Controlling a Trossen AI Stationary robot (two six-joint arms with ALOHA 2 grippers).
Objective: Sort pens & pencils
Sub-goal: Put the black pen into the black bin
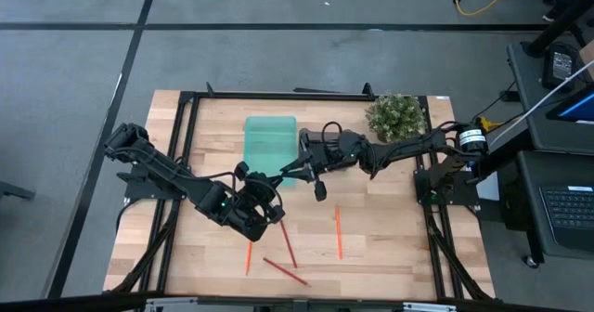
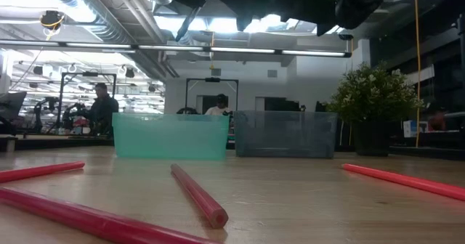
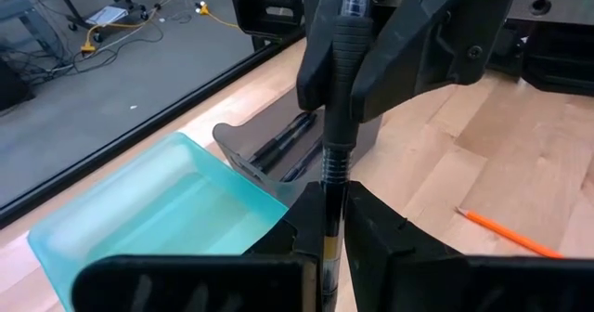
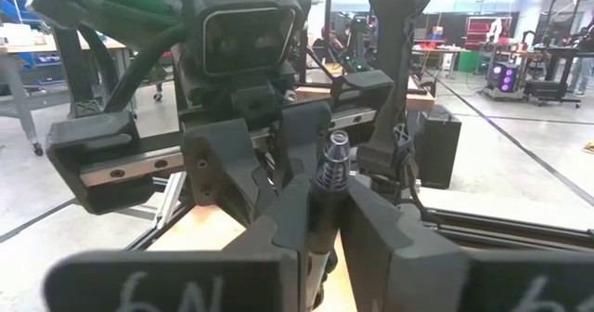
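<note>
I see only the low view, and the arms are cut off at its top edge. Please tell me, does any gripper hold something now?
Observer: Yes. The left gripper is shut on one black pen, above the table.
Operator: And the right one, is it waiting?
Observer: No. The right gripper is shut on the same pen, farther along its barrel, so both hold it.
Operator: Is anything inside the dark bin? I cannot see through its wall.
Observer: The left wrist view shows black pens lying in the dark bin.
</note>
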